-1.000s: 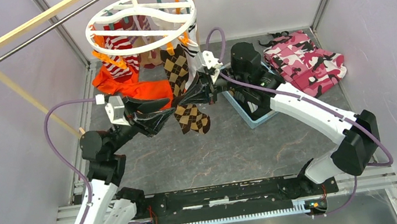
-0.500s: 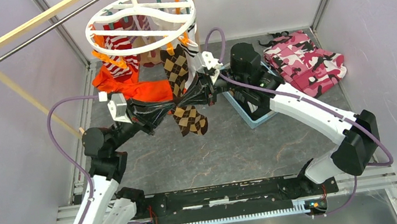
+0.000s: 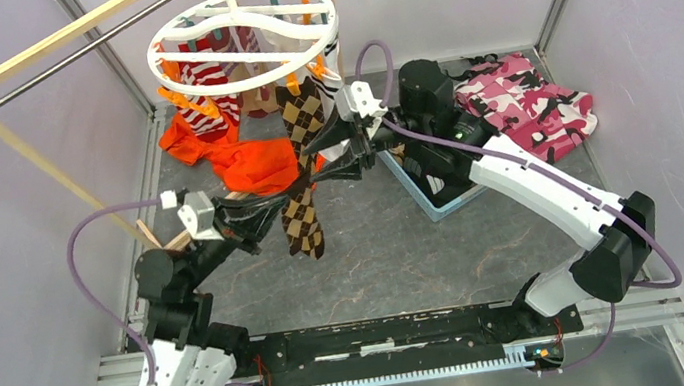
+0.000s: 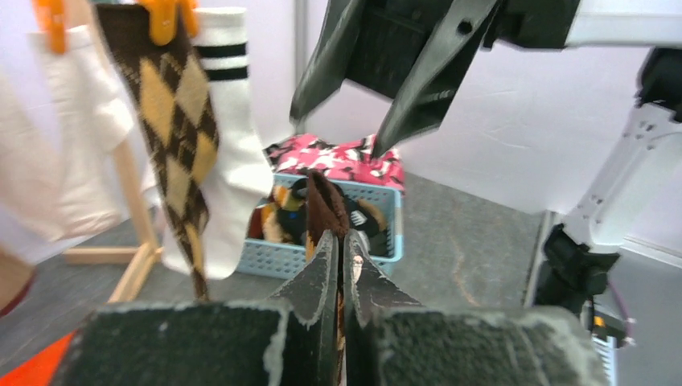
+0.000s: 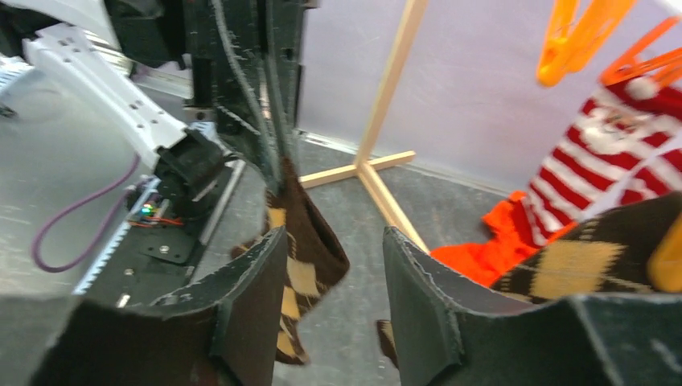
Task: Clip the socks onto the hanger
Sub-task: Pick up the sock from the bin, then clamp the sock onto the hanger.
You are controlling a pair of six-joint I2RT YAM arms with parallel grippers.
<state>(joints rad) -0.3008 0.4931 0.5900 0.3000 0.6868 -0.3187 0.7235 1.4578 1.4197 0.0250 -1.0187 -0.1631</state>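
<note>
The white round hanger hangs at the back with orange clips. Clipped to it are a red-and-white striped sock, a brown argyle sock and a white sock with black stripes. My left gripper is shut on the cuff of a second brown argyle sock, which dangles below it above the table. The cuff sticks out past the closed fingertips. My right gripper stands open just beyond, its fingers apart with the sock in front of them, not gripped.
A blue basket holding more socks sits under the right arm. Pink camouflage cloth lies at the back right. An orange garment lies under the hanger. A wooden rack with a metal bar stands at the left.
The left gripper has shut on the argyle sock and drawn it down and left. The right gripper has opened, let go of the sock and lifted slightly toward the hanger.
</note>
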